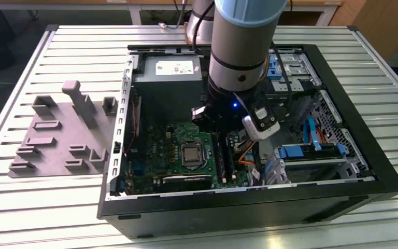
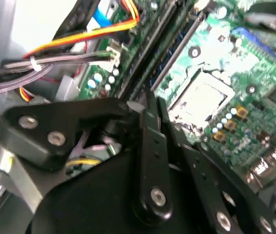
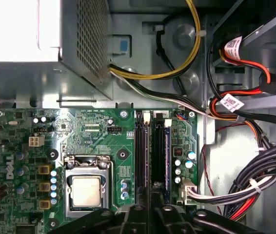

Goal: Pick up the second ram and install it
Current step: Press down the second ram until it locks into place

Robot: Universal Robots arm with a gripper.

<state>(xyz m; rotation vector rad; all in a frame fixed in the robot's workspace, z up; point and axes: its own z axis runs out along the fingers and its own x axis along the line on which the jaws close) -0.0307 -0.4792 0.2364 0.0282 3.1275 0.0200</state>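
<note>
My gripper point(image 1: 219, 139) is low inside the open computer case, over the memory sockets of the green circuit board point(image 1: 159, 151). In the first wrist view its black fingers point(image 3: 137, 214) meet at the near end of the sockets. A thin dark stick, the second ram point(image 3: 150, 156), runs edge-on between them along a socket. The gripper point(image 3: 150, 204) looks shut on it. Whether the stick is fully seated I cannot tell. Beside it another stick with a bluish edge point(image 3: 167, 156) sits in the neighbouring socket. In the second wrist view the gripper point(image 2: 147, 108) is closed at the socket rows point(image 2: 169, 58).
A processor socket point(image 3: 86, 190) lies close beside the memory sockets. Bundled cables point(image 3: 255, 185) and the drive bays point(image 1: 310, 150) crowd the other side. The power supply point(image 1: 168, 85) fills the case's far left corner. A grey holder plate point(image 1: 60, 136) with upright posts lies on the table at the exterior view's left.
</note>
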